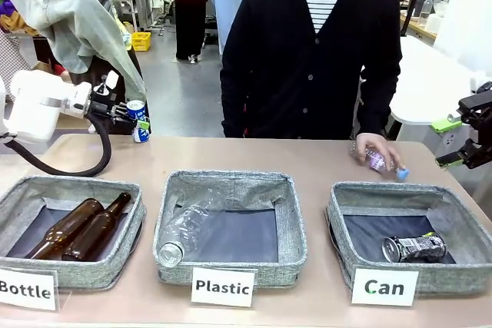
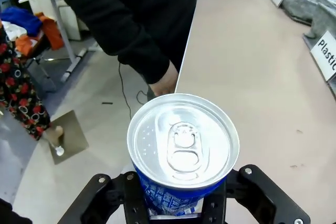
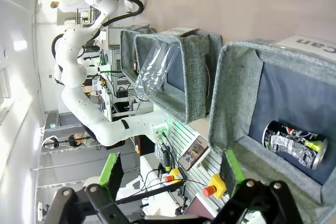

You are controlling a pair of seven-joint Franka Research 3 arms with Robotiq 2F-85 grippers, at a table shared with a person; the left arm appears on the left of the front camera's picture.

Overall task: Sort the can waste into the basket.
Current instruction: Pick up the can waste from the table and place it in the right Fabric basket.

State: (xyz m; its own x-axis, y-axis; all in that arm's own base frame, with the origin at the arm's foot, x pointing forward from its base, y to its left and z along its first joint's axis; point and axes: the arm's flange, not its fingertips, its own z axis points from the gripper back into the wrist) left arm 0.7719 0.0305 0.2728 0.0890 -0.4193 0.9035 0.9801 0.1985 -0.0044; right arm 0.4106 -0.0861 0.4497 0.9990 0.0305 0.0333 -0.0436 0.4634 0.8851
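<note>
Left gripper [image 1: 132, 118] clamped on blue-white can [image 1: 139, 119] at 10 o'clock of table [image 1: 307, 163]. Lettering unreadable; in wrist view can's lower body hidden inside grip. Right gripper [image 3: 173, 174] jaws apart, partly cut off at front view's 3 o'clock. Crushed can [image 1: 415, 247] lies in Can basket [image 1: 342, 217], 4 o'clock of floor.

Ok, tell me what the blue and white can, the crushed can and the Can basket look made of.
The blue and white can: thin metal, likely aluminium; bright silver lid with a pull tab, printed wall. The crushed can: seemingly the same thin metal, from its creased, shiny skin. The Can basket: grey woven fabric, matte, with soft, slightly sagging walls.
</note>
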